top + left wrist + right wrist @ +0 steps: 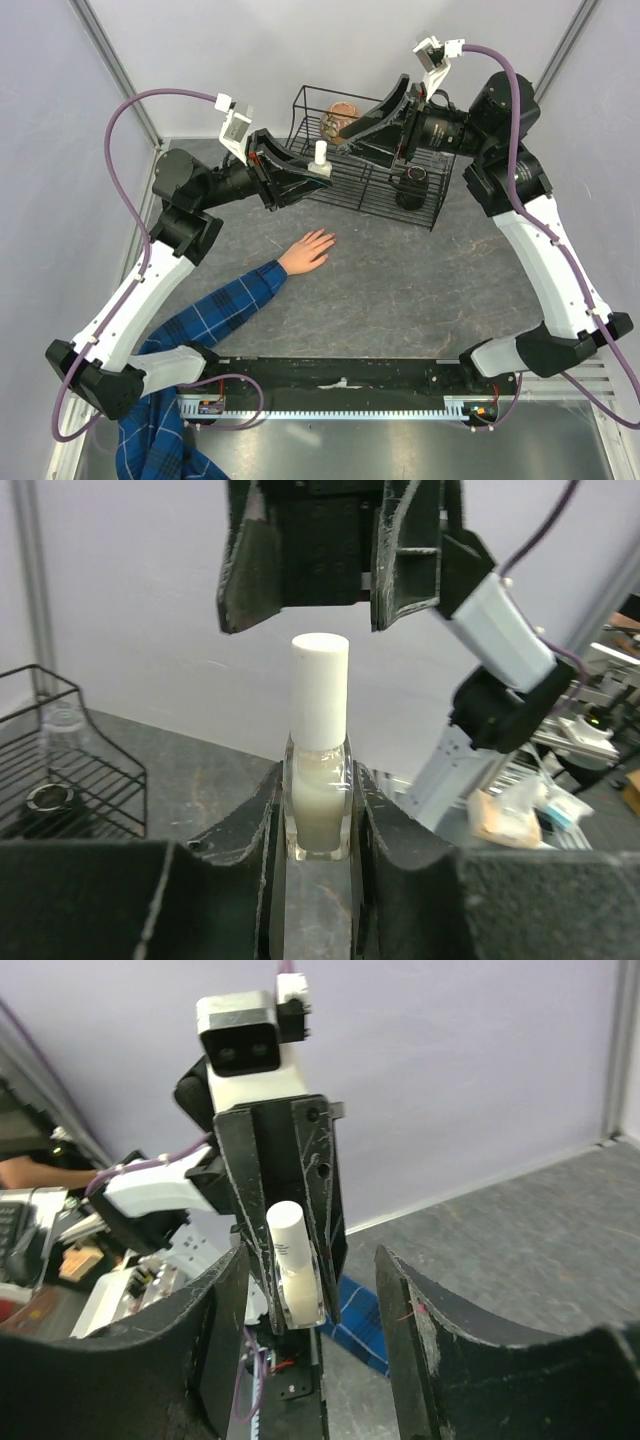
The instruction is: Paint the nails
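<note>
Standing upright, a small clear glass bottle with a white cap (320, 770) was clamped at its body by the left gripper (312, 178). The right gripper (318, 615) was parted just above the cap, holding nothing. The tiny pale nails (328, 238) lay well apart on the grey table (420, 290). The bottle was judged light, slick and fragile, and best taken by the cap's sides.

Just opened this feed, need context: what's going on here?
The left claw is shut on a small clear bottle, holding it upright with its white cap on. The right claw faces the cap with jaws open, not touching it. The hand in the plaid sleeve lies flat on the table, away from both arms. Its nails are too small to judge.
</note>
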`<control>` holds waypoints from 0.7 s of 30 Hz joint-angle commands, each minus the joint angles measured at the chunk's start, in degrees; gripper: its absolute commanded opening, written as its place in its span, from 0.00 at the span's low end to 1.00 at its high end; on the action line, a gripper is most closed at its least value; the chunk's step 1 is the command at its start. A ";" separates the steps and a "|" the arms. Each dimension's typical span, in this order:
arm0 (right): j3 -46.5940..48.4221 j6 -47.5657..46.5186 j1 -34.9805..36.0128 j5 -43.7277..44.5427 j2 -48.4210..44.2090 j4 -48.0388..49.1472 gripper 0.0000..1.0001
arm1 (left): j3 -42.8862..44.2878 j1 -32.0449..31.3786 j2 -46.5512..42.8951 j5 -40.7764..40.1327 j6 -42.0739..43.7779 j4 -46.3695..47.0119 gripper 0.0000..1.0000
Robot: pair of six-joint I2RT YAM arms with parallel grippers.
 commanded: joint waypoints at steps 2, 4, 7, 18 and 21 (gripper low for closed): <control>-1.65 6.04 0.07 -8.56 0.64 11.03 0.62 | 0.75 0.43 1.68 7.34 -11.72 9.94 0.02; -1.75 6.04 0.33 -8.74 1.16 11.30 0.61 | 1.37 0.51 2.21 7.87 -12.51 10.03 0.02; -1.75 5.78 0.94 -8.83 1.87 11.30 0.56 | 1.81 0.78 2.91 7.78 -13.39 10.12 0.02; -1.83 4.19 2.61 -8.83 3.71 9.90 0.51 | 2.60 1.04 4.23 7.52 -14.80 10.47 0.02; -2.01 3.40 2.79 -8.74 3.89 9.02 0.45 | 2.69 1.04 4.23 7.43 -14.80 10.65 0.02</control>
